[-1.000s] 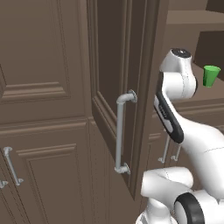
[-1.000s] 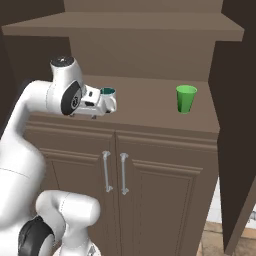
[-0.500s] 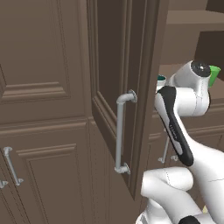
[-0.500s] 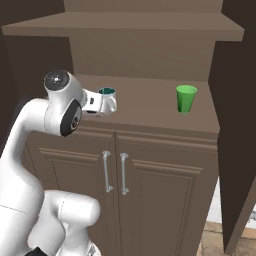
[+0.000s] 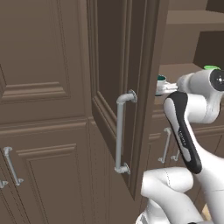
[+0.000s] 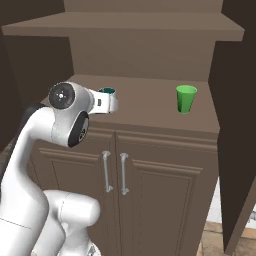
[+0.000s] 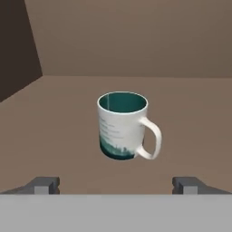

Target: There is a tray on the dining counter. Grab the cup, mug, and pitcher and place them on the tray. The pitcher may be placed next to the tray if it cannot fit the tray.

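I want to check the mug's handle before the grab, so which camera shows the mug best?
The hand view: the mug stands whole and upright, handle toward the picture's right, ahead of the open tool. In the right base view only its teal rim peeks over the arm; in the left base view just a sliver beside the cabinet door.

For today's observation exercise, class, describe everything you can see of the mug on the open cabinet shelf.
The mug is small, glossy and ceramic-looking, with a white upper body, a teal pattern fading in near the base and a teal inside. Faint print marks its white side. A white loop handle juts to the right in the hand view. It stands upright and looks empty, resting on the brown shelf of an open cabinet, with nothing else touching it. The open gripper faces it, the fingertips short of it on either side.
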